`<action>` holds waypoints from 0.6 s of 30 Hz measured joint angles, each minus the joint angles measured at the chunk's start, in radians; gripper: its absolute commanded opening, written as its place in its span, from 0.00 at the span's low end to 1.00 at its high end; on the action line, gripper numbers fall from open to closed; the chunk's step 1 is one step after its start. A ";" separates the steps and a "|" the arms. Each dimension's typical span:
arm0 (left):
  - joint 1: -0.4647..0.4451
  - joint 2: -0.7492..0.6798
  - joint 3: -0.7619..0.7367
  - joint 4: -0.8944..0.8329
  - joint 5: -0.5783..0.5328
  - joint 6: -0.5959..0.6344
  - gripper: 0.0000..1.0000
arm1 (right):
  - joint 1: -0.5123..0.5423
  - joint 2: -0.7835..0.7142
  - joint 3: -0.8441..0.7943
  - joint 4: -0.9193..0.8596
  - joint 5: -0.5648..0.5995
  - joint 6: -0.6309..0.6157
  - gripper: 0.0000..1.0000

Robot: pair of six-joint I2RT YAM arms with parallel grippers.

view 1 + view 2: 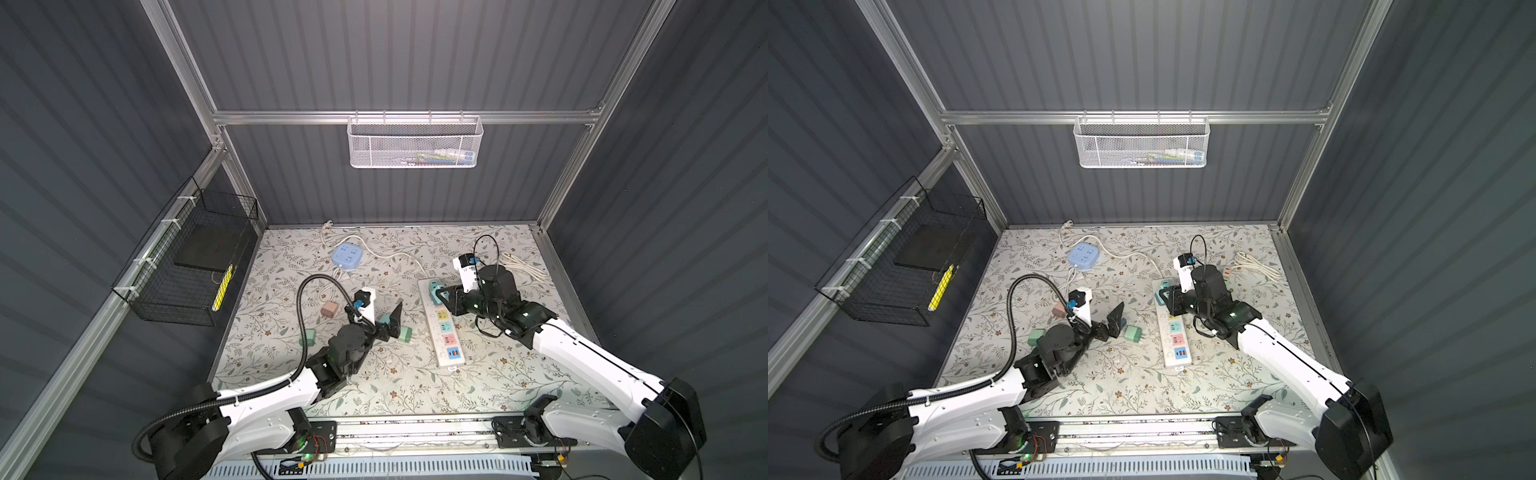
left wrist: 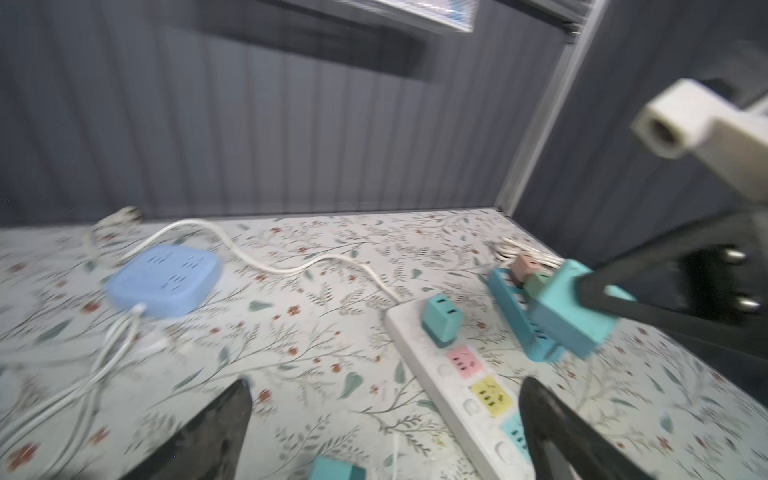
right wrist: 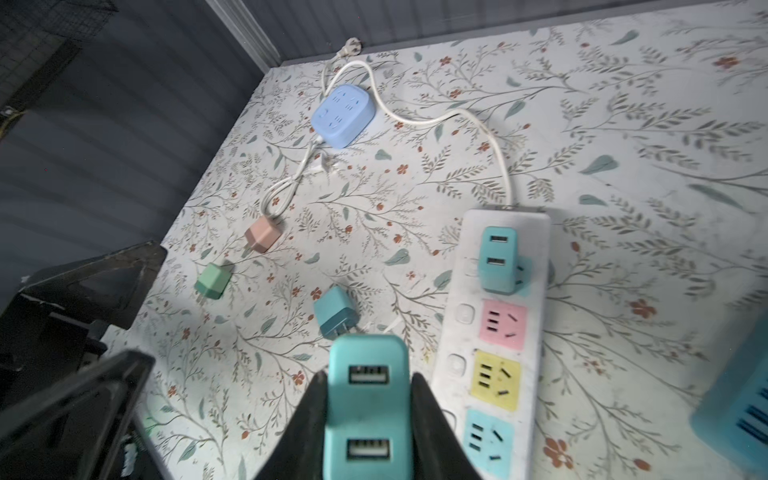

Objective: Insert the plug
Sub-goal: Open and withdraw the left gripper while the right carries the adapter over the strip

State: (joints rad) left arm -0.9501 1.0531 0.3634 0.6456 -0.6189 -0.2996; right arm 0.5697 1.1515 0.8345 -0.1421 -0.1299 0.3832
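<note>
- Gripping a teal plug (image 3: 368,424), your right gripper (image 3: 368,376) has both fingers pressed against the plug's sides, with its two USB ports facing the wrist camera.
- You hold that plug off the floral table (image 3: 623,166), alongside a long edge of the white power strip (image 3: 532,237). It sits in no socket.
- At the strip's cord end you can see a seated teal plug (image 3: 496,259) already standing in the first socket.
- Further along the strip, the pink socket (image 3: 503,324), yellow socket (image 3: 494,380) and blue socket (image 3: 486,436) face up uncovered.
- Your left gripper (image 2: 386,382) has its fingers spread wide with nothing between them. It is near the strip's middle, on the side away from your right arm.
- A loose teal plug (image 1: 1133,333) lies on the table between that open gripper and the strip, just beside the strip.
- Farther out from the strip on that same side lie a pink plug (image 3: 262,235) and a green plug (image 3: 212,281), both well apart from it.
- Beyond the strip's cord end you have a pale blue socket block (image 3: 343,114) lying flat. The strip's white cable (image 3: 436,118) curves past it.
</note>
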 measured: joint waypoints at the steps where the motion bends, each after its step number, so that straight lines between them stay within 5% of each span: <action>1: 0.000 -0.011 -0.008 -0.021 -0.043 -0.031 1.00 | 0.002 -0.005 -0.009 0.002 0.026 -0.003 0.20; 8: 0.002 -0.023 -0.014 -0.132 -0.250 -0.187 1.00 | 0.036 0.005 -0.099 0.039 0.190 -0.018 0.20; 18: 0.064 0.054 -0.014 -0.161 -0.267 -0.323 1.00 | 0.045 0.180 -0.101 0.134 0.245 -0.029 0.19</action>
State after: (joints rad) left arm -0.8864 1.1072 0.3492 0.4850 -0.8856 -0.6231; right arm 0.6144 1.3312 0.7334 -0.0078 0.1150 0.3542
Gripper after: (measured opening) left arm 0.999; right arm 0.292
